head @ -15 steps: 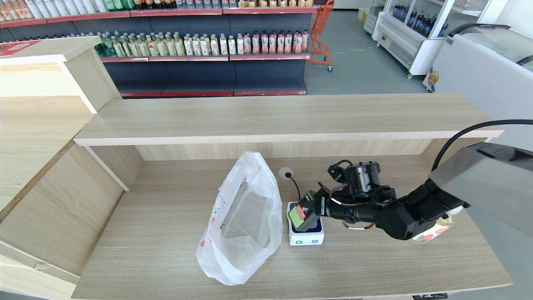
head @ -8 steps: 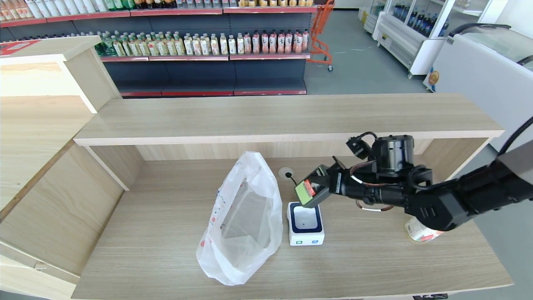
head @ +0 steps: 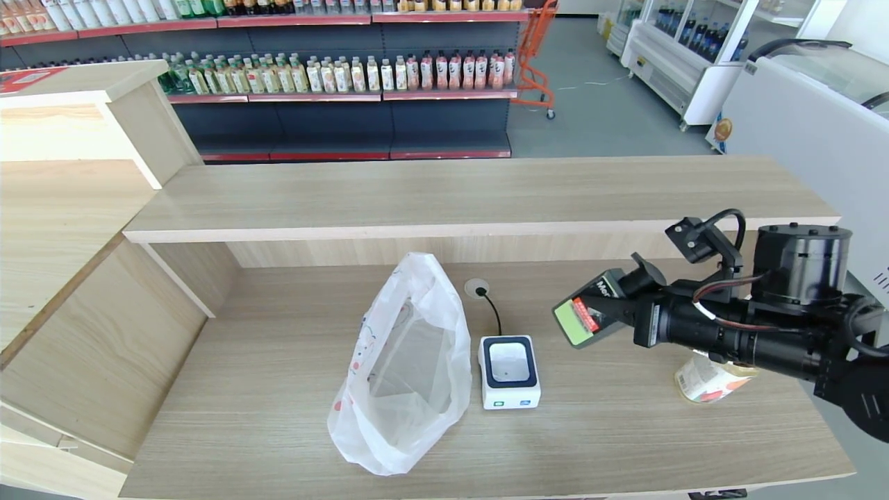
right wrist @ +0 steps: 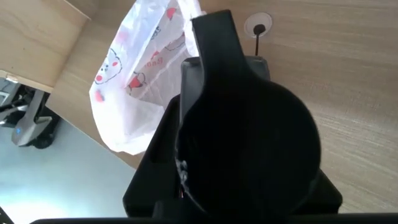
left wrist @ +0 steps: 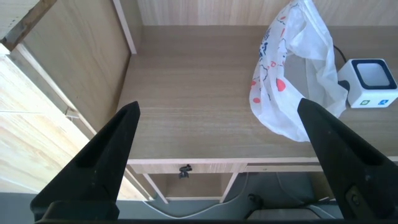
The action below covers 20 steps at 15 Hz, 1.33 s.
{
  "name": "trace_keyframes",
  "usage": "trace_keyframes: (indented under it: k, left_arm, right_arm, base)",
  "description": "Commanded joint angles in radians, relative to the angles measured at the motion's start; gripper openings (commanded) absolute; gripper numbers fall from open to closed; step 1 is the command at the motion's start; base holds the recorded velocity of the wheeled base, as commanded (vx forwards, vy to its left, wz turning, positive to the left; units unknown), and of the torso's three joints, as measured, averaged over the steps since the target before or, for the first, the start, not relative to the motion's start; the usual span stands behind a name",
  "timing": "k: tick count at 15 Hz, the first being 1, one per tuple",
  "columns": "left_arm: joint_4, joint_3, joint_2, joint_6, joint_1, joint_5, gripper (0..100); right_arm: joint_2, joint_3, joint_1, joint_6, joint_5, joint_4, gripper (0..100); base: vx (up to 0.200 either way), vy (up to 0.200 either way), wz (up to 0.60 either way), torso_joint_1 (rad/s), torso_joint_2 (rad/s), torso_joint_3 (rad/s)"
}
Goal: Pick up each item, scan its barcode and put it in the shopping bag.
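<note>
My right gripper (head: 617,307) is shut on a small dark box (head: 585,319) with a green and red face. It holds the box in the air, to the right of and above the white barcode scanner (head: 509,372). The white plastic shopping bag (head: 406,368) stands open just left of the scanner. In the right wrist view my black gripper hides most of the box, with the bag (right wrist: 140,74) beyond it. My left gripper (left wrist: 217,155) is open and holds nothing, high over the counter's front left edge, with the bag (left wrist: 292,68) and scanner (left wrist: 371,81) beyond.
A printed cup-like container (head: 705,378) lies on the counter at the right, partly under my right arm. The scanner's cable runs to a round hole (head: 476,287) behind it. A raised wooden ledge (head: 479,194) runs along the back of the counter.
My right arm has lifted the box off the scanner's top and carried it up and to the right. The bag and scanner have not moved.
</note>
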Motion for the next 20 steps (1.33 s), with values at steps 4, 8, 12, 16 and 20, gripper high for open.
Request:
trace_keyframes:
  k: [4,8,12,16,20]
  left_arm:
    - [0.000,0.000,0.000,-0.003,0.000,0.000,100]
    - [0.001,0.000,0.000,0.000,0.000,0.000,100]
    - [0.001,0.000,0.000,0.000,0.000,0.000,100]
    - [0.001,0.000,0.000,0.000,0.000,0.000,100]
    - [0.001,0.000,0.000,0.000,0.000,0.000,100]
  right_arm:
    - [-0.050,0.012,-0.002,0.044,0.002,-0.001,0]
    - [-0.042,0.015,-0.005,0.135,0.002,0.013,0]
    - [-0.019,0.013,-0.006,0.147,0.008,0.016,0]
    - [-0.007,0.007,0.005,0.221,0.008,0.017,0]
    - [-0.007,0.010,0.040,0.322,0.006,0.017,0]
  base:
    - [-0.050,0.000,0.00,0.002,0.00,-0.001]
    - [-0.150,0.000,0.00,-0.003,0.01,0.001]
    - [0.000,0.000,0.00,0.000,0.00,0.000]
    - [0.000,0.150,0.00,0.010,0.00,0.003]
    - [0.000,0.200,0.00,0.008,0.00,0.004]
